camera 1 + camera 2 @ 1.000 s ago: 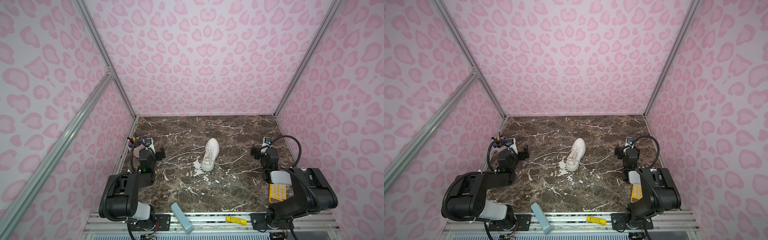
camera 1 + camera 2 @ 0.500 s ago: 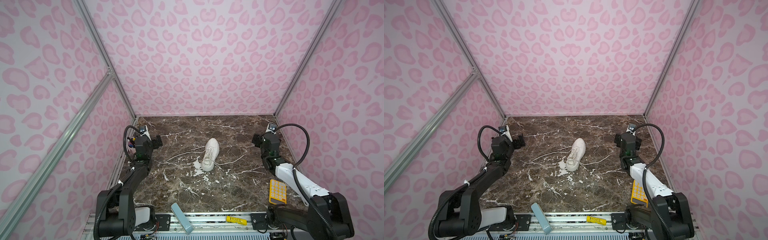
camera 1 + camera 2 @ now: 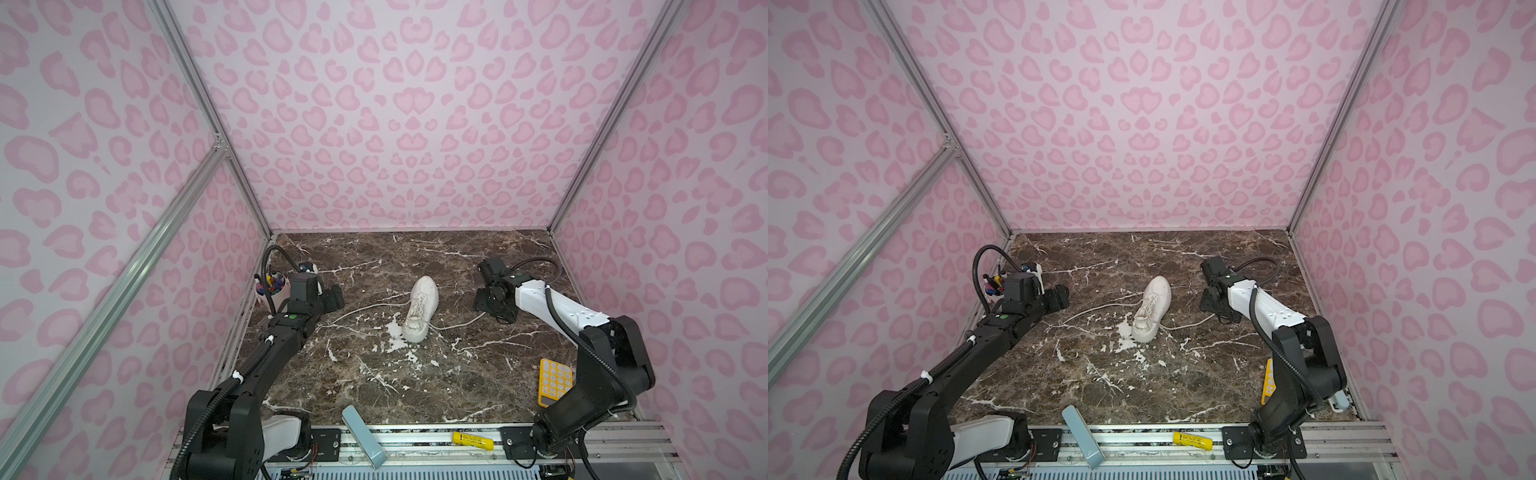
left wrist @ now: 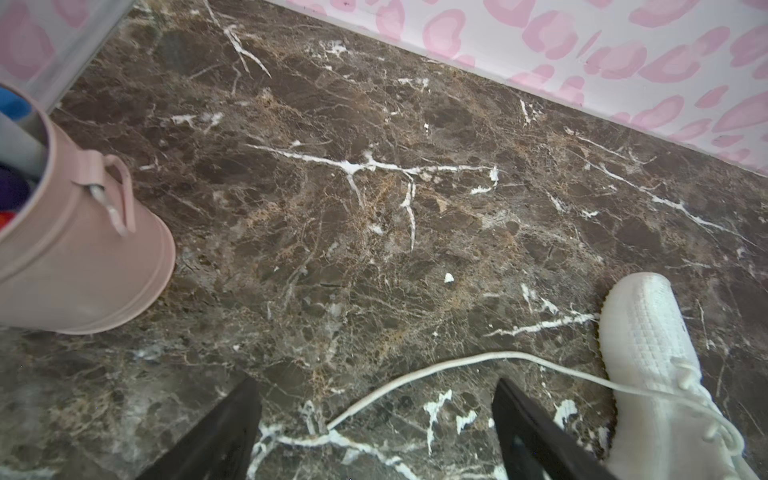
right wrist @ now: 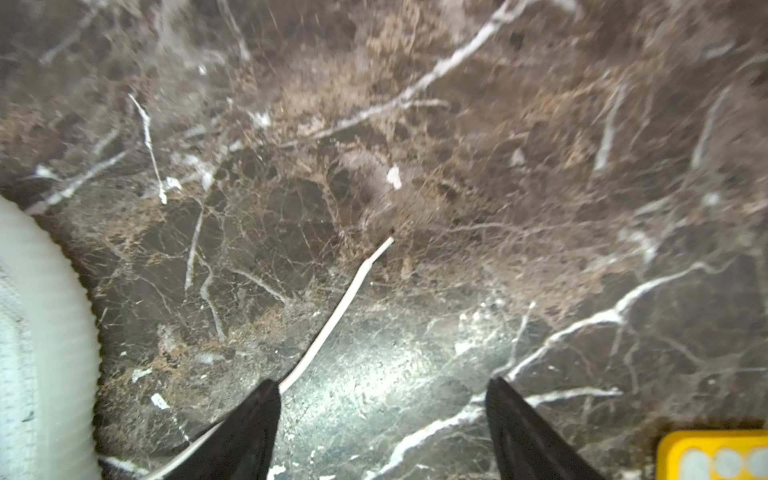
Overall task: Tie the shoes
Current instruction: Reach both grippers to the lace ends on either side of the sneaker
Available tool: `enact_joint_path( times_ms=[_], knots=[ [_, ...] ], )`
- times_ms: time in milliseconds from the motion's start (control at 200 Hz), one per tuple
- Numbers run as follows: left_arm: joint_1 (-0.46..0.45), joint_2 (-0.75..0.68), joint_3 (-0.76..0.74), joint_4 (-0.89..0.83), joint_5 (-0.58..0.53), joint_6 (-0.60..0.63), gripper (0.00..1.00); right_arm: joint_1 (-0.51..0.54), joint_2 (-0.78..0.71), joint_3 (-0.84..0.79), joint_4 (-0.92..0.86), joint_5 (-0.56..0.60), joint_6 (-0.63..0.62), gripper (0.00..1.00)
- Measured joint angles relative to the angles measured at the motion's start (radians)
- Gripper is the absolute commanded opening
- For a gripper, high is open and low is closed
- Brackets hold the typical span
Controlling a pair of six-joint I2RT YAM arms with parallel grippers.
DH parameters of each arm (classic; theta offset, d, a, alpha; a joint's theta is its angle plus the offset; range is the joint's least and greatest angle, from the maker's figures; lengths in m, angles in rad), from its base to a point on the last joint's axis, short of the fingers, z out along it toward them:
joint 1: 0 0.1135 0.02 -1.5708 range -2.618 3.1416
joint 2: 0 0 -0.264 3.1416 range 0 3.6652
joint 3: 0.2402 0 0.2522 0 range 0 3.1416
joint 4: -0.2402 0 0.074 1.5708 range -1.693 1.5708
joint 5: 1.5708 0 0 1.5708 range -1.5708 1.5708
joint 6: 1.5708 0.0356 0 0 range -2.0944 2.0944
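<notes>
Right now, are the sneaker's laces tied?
No: in a top view the sneaker has one lace and another lace trailing loose across the table.

Between the parted jaws of the left gripper (image 4: 376, 384), only bare marble (image 4: 374, 208) and a thin lace (image 4: 415, 372) are found. Passage is narrowed by the pink cup (image 4: 83, 257) on its outer side and the sneaker (image 4: 648, 353) on its inner side. Ahead of the right gripper (image 5: 381, 382) open marble is left, bounded inward by the sneaker. A yellow calculator (image 5: 715, 455) is seen behind its outer jaw.

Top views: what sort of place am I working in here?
Probably a lab data-collection booth, not a home: pink printed wall panels on aluminium framing enclose a marble-patterned tabletop, and the left arm and right arm mount on a rail at its near edge.
</notes>
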Motion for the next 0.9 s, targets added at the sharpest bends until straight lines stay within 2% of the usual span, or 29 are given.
enact_joint_path(
  times_ms=[170, 280, 540, 900],
  knots=[
    [-0.005, 0.01, 0.0, -0.015, 0.009, -0.036, 0.84, 0.015, 0.106, 0.044, 0.005, -0.071, 0.058, 0.51],
    [-0.007, 0.026, 0.0, -0.022, 0.035, -0.056, 0.82, 0.023, 0.141, 0.055, 0.016, -0.093, 0.082, 0.44],
    [-0.019, 0.056, 0.0, -0.032, 0.067, -0.091, 0.79, 0.048, 0.189, 0.064, 0.047, -0.099, 0.12, 0.33],
    [-0.034, 0.108, 0.008, -0.039, 0.094, -0.098, 0.75, 0.047, 0.218, 0.071, 0.057, -0.099, 0.131, 0.26]
  ],
)
